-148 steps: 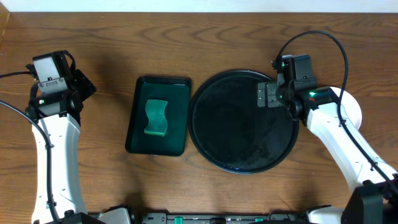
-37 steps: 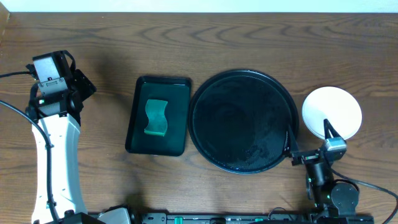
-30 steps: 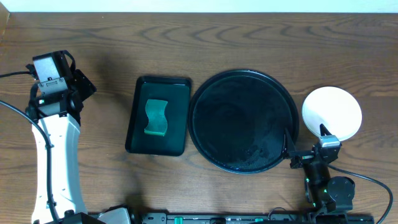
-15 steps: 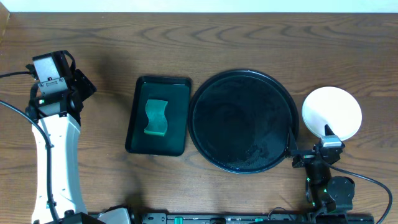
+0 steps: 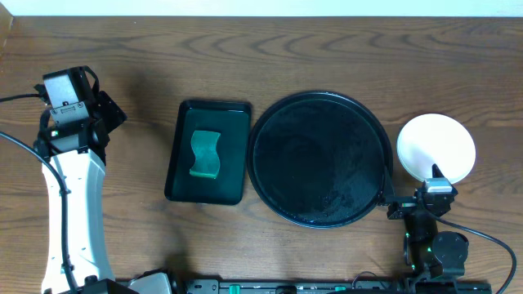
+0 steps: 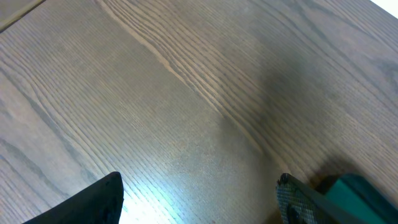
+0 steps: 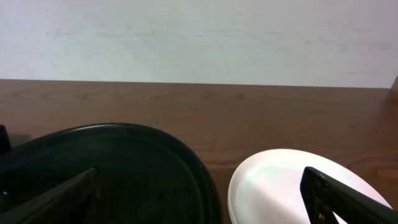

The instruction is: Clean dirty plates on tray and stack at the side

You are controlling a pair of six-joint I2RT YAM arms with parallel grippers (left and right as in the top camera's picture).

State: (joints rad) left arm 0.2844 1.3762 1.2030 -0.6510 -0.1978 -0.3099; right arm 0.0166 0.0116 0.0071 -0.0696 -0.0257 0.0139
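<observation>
Though both the right gripper [image 5: 411, 193] and left gripper [image 5: 110, 113] gape empty, the white plate [image 5: 435, 147] on the tabletop [image 5: 245, 49] just right of the black tray [image 5: 319, 159] looks stiff, slick, breakable: pinch its rim.

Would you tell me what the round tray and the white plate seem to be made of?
The tray: probably plastic, glossy black; it shows soft reflections. The plate: likely plastic or ceramic, smooth white with a faint sheen; unclear which.
</observation>
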